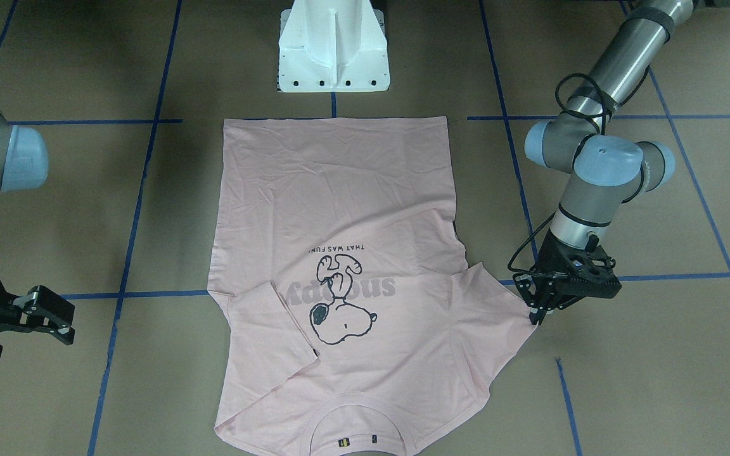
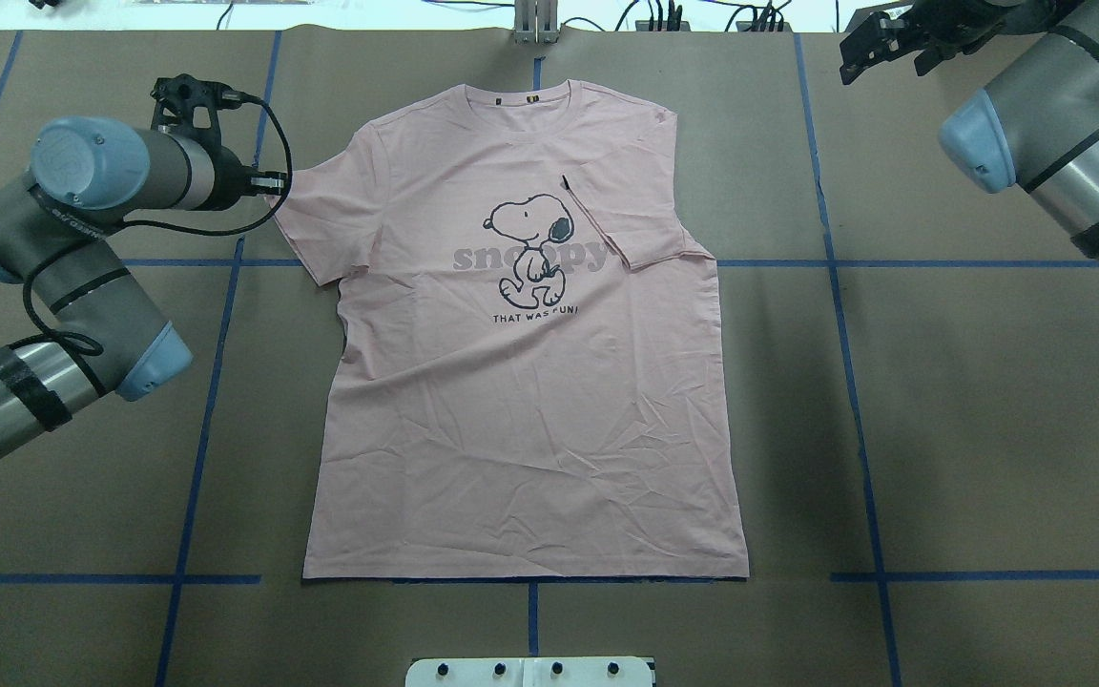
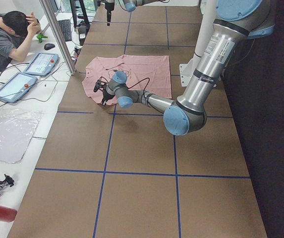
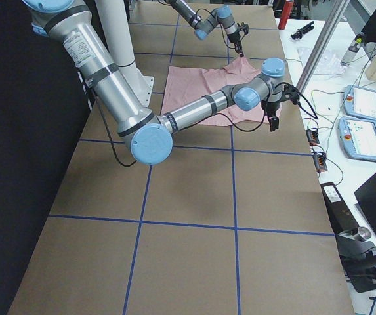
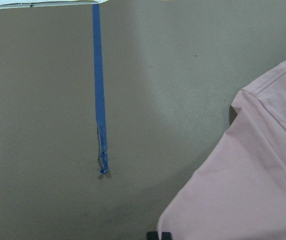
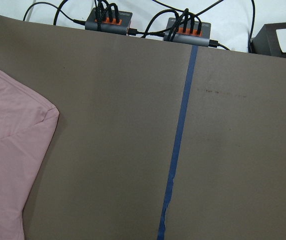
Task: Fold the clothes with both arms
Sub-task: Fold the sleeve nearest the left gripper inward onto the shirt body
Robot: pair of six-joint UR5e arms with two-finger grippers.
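The pale pink T-shirt (image 2: pixel 521 382) lies flat and face up on the brown table, its dog print (image 2: pixel 530 243) showing. Its collar is at the far edge from the robot. The sleeve (image 2: pixel 640 229) on my right side is folded in over the chest. The other sleeve (image 1: pixel 492 304) lies spread out. My left gripper (image 1: pixel 537 315) is down at that sleeve's tip, jaws shut on its edge; the left wrist view shows the sleeve (image 5: pixel 242 190) running to the fingertips. My right gripper (image 1: pixel 23 342) hangs open and empty beyond the shirt's right shoulder (image 6: pixel 13 150).
The white pedestal base (image 1: pixel 333 50) stands at the hem end of the shirt. Blue tape lines (image 2: pixel 850 334) grid the table. Cable hubs (image 6: pixel 108 20) sit along the far edge. A person (image 3: pixel 8 34) sits at a side bench with tablets (image 3: pixel 15 84).
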